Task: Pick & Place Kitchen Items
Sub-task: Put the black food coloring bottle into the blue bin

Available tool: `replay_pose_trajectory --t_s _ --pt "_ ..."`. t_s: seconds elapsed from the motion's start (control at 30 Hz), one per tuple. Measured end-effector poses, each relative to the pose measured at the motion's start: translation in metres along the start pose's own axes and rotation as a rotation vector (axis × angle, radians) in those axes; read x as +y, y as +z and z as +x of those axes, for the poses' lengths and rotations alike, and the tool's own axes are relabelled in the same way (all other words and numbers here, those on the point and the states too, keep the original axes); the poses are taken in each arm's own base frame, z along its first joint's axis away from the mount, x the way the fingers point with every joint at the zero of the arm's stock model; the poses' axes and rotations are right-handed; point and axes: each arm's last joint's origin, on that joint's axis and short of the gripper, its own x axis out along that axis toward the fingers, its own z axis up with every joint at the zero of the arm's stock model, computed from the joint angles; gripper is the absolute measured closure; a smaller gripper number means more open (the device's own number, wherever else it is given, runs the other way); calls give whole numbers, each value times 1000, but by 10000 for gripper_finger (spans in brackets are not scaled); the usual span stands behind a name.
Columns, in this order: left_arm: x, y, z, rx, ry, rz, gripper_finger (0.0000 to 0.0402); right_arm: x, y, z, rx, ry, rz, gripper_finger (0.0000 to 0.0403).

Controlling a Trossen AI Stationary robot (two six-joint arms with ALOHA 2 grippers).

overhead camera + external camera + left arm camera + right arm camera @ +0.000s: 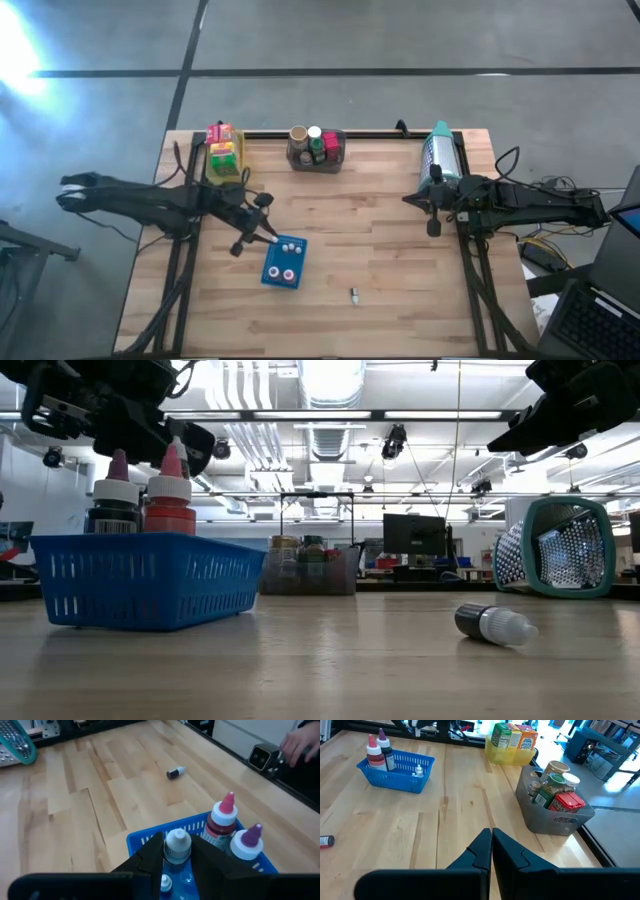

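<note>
A blue tray (272, 276) sits on the table left of centre. Two bottles stand in it, one pink-tipped (223, 818) and one purple-tipped (248, 841), and tiny white bottles stand beside them. My left gripper (262, 232) hovers over the tray's far left part, shut on a small white-capped bottle (177, 843). One more small bottle (353, 294) lies on its side on the bare wood right of the tray. At the table's right side, my right gripper (491, 840) is shut on nothing, above the wood. My left gripper pinches the small bottle between its two fingers, just below its white cap (177, 854). The fingers (150, 855) slant down from the table's left side. The bottle stands about upright in the hold, cap up, over the inside of the tray; the fingers hide its lower end.
At the far edge stand a yellow bin (225, 160) with boxes and a grey bin (316, 152) with jars and cans. A teal-rimmed metal grater (440, 150) lies at the far right. A person's hand (300, 745) shows beyond the table's near edge.
</note>
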Motion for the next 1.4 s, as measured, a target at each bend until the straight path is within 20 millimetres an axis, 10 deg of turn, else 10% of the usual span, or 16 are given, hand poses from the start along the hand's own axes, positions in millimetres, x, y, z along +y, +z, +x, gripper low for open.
replay_pose_trajectory --t_s 1.4 --pt "-2 -50 30 143 82 -137 314 0 0 0 0 0 -2 394"
